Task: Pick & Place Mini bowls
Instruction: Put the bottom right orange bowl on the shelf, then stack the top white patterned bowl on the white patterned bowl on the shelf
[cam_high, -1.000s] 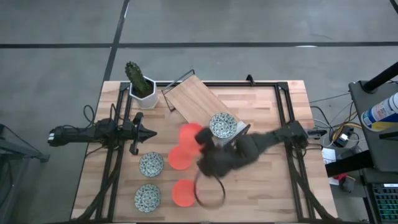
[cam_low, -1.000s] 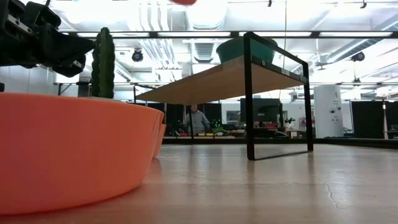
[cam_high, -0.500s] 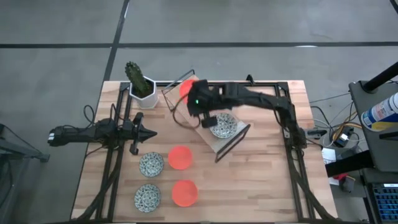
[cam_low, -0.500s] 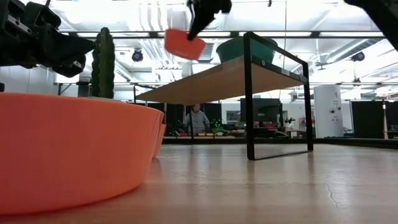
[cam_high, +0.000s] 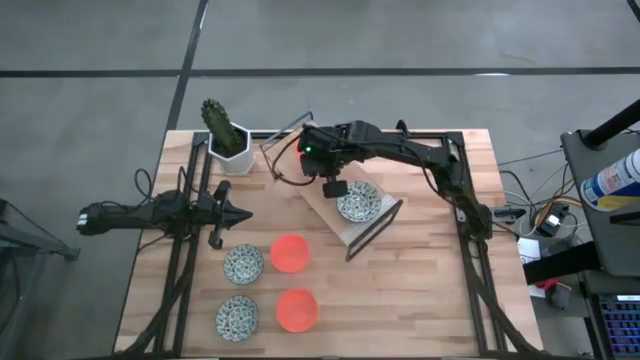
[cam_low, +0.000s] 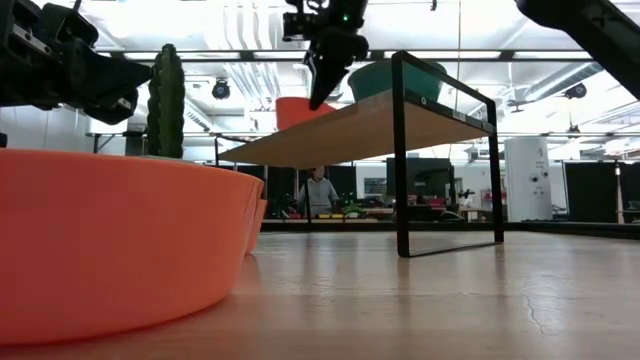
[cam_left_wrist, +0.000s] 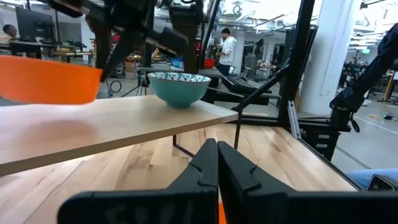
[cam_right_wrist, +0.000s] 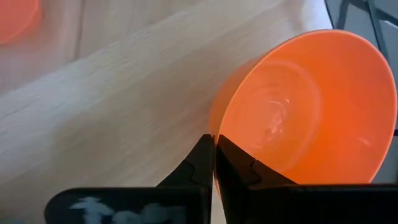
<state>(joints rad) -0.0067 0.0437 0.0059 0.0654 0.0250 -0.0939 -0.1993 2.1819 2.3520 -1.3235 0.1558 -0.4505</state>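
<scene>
Right gripper (cam_low: 322, 88): we see it pinching the orange bowl's (cam_right_wrist: 298, 106) rim over the shelf (cam_low: 350, 125), beside the patterned bowl (cam_high: 357, 202).
Left gripper (cam_high: 238, 214): fingers pressed together, well apart from the shelf.
Writing: we read none.

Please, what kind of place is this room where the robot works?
Probably a robotics lab or open workshop: the wooden table stands on bare grey concrete floor, exposed ceiling ducts run overhead, and a person stands among equipment benches behind.
</scene>
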